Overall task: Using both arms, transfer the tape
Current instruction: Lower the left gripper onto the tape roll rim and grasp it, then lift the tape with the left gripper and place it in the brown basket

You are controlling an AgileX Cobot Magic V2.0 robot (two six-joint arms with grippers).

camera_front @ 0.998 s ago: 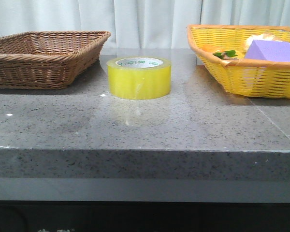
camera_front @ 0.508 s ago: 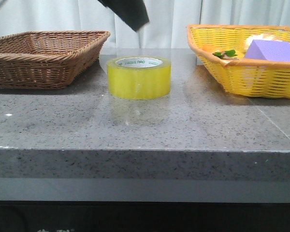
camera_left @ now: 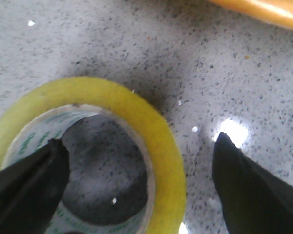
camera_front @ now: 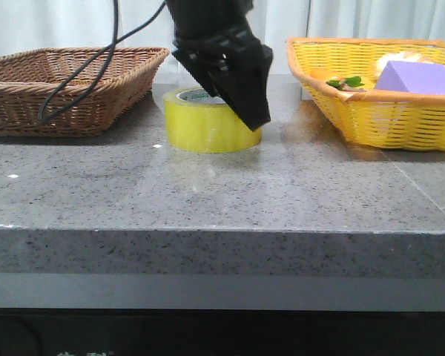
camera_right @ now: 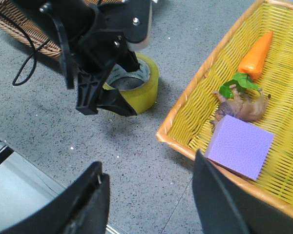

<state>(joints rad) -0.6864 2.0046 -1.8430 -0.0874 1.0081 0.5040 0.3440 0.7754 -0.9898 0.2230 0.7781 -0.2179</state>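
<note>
Your wide roll of glossy translucent yellow tape lies flat on the speckled grey stone table, core opening up, between the brown wicker basket on the left and the yellow woven basket on the right.

Your left arm's black two-fingered tool is down at the roll, its fingers spread. In the left wrist view one finger is still above the pale printed core and the other finger stands outside the roll over bare table, so the roll's wall lies between them. Contact with the tape cannot be told from these views. A black cable trails from the arm across the brown basket's rim.

Your right tool hangs high above the table edge, fingers partly open, gripping nothing, well apart from the roll.

The yellow basket holds a purple block, an orange toy carrot with green leaves and a small brown figure.
</note>
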